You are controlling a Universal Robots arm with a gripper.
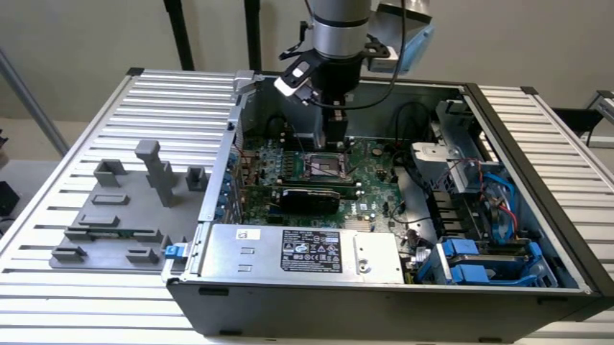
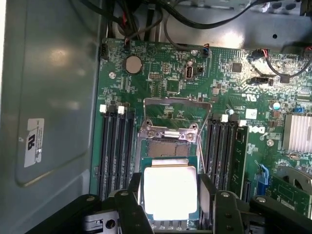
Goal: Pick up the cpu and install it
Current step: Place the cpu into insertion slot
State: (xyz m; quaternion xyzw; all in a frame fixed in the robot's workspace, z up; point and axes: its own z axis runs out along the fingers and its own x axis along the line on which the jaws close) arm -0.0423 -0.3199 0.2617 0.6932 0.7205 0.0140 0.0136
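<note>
Hovering over the open socket (image 2: 168, 147) inside the computer case (image 1: 537, 180), the gripper (image 1: 333, 133) clasps the cpu (image 2: 170, 190) between its fingers (image 2: 131, 200); pickup looks done, seating it on the motherboard (image 2: 161, 83) is left.

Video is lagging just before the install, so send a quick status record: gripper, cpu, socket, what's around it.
gripper: gripper down inside the open computer case, shut on the cpu
cpu: cpu shiny top up, level, held at two opposite edges
socket: socket on the green motherboard, just under the cpu; visible part bare
load plate: load plate swung open
seating: cpu appears above the socket, not yet seated
nearby: memory slots flank the socket on both sides
</note>
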